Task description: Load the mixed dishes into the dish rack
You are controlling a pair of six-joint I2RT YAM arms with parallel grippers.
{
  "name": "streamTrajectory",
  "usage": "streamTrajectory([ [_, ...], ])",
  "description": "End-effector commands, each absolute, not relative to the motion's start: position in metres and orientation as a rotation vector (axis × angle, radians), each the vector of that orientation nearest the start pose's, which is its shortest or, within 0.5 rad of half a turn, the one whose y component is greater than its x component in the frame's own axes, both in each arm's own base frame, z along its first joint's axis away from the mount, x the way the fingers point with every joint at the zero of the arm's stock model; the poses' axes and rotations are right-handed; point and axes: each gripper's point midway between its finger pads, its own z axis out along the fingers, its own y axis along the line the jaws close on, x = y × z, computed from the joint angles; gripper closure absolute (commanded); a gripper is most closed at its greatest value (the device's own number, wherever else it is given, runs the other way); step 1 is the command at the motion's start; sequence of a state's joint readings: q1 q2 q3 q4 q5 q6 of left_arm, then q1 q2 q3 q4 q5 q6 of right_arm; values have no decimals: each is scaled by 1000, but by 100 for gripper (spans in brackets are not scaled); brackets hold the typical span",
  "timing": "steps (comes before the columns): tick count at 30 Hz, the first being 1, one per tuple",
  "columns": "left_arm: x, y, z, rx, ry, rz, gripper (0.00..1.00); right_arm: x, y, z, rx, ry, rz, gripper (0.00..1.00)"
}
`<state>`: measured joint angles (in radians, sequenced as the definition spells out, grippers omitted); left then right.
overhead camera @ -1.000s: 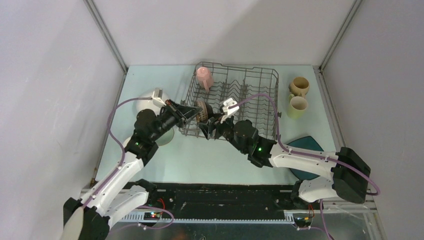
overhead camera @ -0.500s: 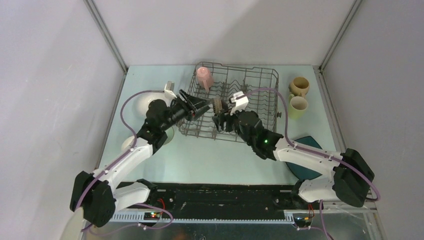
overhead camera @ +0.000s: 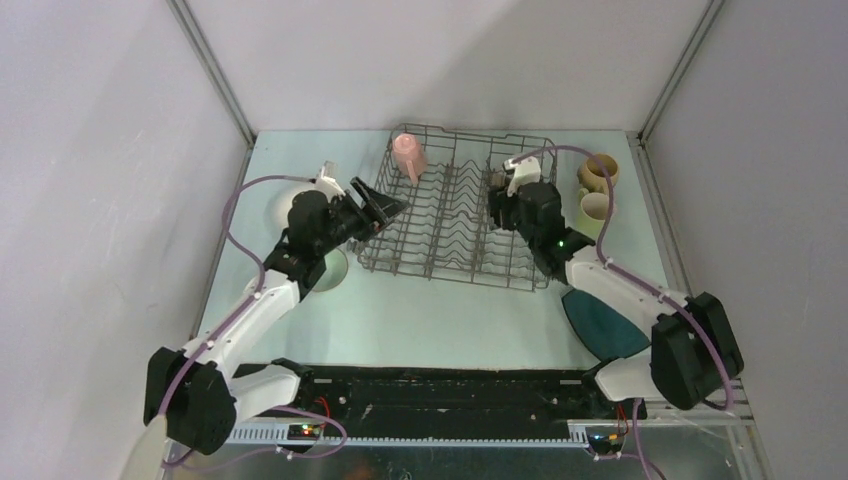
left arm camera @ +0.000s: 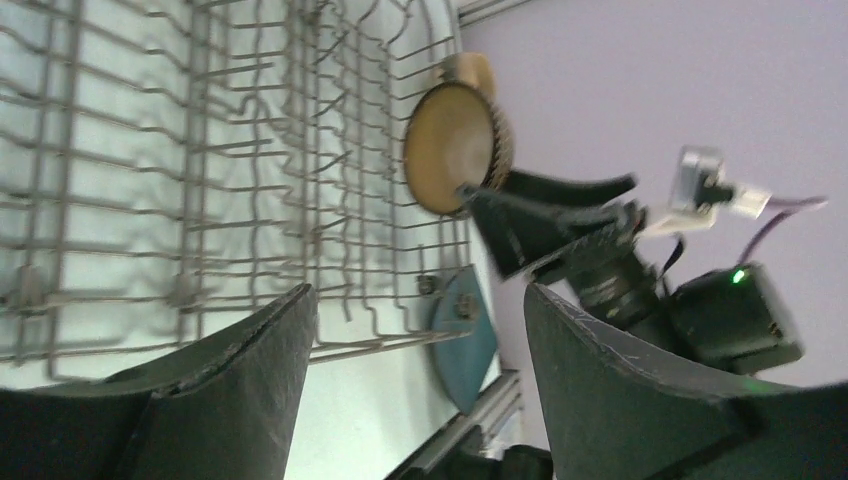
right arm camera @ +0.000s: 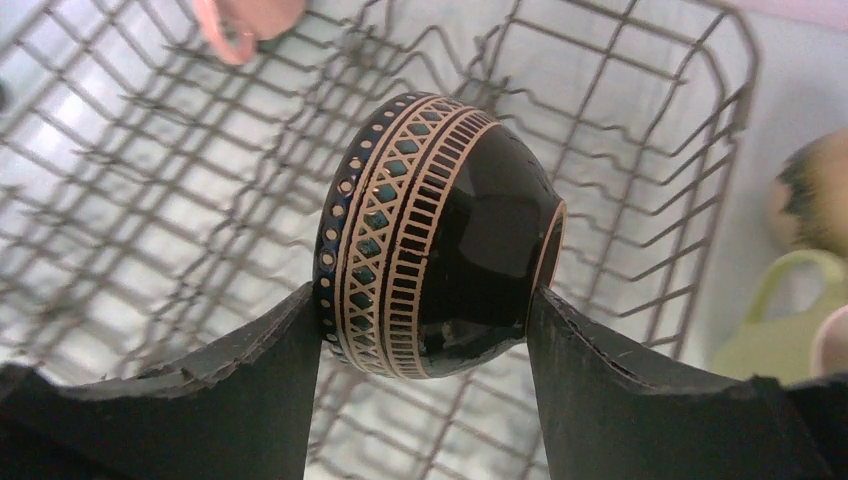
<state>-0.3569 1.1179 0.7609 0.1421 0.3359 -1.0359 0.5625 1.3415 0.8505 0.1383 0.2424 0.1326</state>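
The dark brown bowl (right arm camera: 440, 235), banded with a tan pattern, hangs on its side over the right half of the dish rack (overhead camera: 440, 215). My right gripper (right arm camera: 422, 300) is shut on it, one finger on the rim side, one on the foot. The left wrist view shows the bowl's tan inside (left arm camera: 452, 148). At the rack's left edge my left gripper (overhead camera: 385, 208) stands open and empty. A pink mug (overhead camera: 409, 155) sits in the rack's far left corner.
Right of the rack stand a tan mug (overhead camera: 600, 172) and a light-green mug (overhead camera: 596, 213). The dark teal plate (overhead camera: 605, 315) lies near right. A white plate (overhead camera: 285, 205) and a pale bowl (overhead camera: 335, 268) lie left, partly under my left arm.
The left gripper opened, let go of the bowl and drew back to the rack's left edge. The right gripper carried the bowl right and farther back over the rack.
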Motion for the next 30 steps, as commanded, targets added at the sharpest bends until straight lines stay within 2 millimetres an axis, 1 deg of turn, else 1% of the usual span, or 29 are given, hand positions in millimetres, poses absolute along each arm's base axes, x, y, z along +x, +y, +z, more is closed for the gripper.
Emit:
streamTrajectory([
  [1,311,-198,252,-285,1950,-1077,20,420,182,230,-442,1767,102,100],
  [2,310,-196,250,-280,1960,-1058,20,432,179,230,-458,1774,84,100],
  [3,308,-189,244,-286,1981,-1005,19,436,177,225,-516,1785,53,100],
  [4,306,-185,240,-291,1989,-980,19,448,174,225,-531,1788,26,100],
  [5,304,-180,241,-294,1980,-948,19,453,169,220,-576,1802,-27,100],
  [6,299,-175,240,-286,1976,-929,18,466,167,219,-587,1810,-60,100],
  [7,298,-171,240,-296,1971,-903,18,473,159,204,-628,1847,-135,100],
  [8,293,-166,239,-290,1974,-877,18,482,156,211,-656,1831,-192,100],
  [9,292,-161,238,-299,1973,-845,18,490,149,200,-664,1854,-257,100],
  [10,287,-156,238,-290,1980,-819,18,496,147,206,-696,1830,-310,100],
  [11,286,-152,237,-297,1983,-792,18,503,140,199,-693,1840,-370,100],
  [12,282,-146,235,-297,1991,-764,18,509,135,201,-699,1818,-425,100],
  [13,280,-145,234,-296,1994,-754,18,513,132,194,-710,1822,-447,100],
  [14,277,-142,233,-296,1999,-739,18,517,130,194,-733,1808,-472,100],
  [16,274,-140,231,-293,2007,-729,18,526,125,187,-775,1807,-507,100],
  [17,273,-139,230,-293,2010,-728,18,531,122,178,-795,1818,-529,100],
  [18,271,-140,229,-291,2017,-729,18,535,118,177,-815,1809,-559,100],
  [19,271,-140,229,-290,2020,-732,18,539,115,168,-831,1819,-573,100],
  [21,271,-142,227,-286,2027,-740,18,546,111,159,-863,1818,-594,100],
  [22,270,-142,226,-284,2033,-742,18,549,107,158,-873,1810,-606,100],
  [24,270,-142,223,-282,2045,-734,18,554,100,146,-896,1815,-658,100],
  [25,271,-140,222,-283,2050,-720,17,556,98,145,-895,1812,-681,100],
  [27,268,-131,214,-299,2082,-653,17,561,89,144,-886,1799,-757,100],
  [28,270,-123,212,-320,2082,-604,16,561,86,139,-886,1810,-772,99],
  [29,267,-117,209,-332,2099,-562,14,560,85,135,-888,1821,-769,92],
  [30,268,-110,207,-349,2096,-524,12,560,86,131,-892,1828,-760,88],
])
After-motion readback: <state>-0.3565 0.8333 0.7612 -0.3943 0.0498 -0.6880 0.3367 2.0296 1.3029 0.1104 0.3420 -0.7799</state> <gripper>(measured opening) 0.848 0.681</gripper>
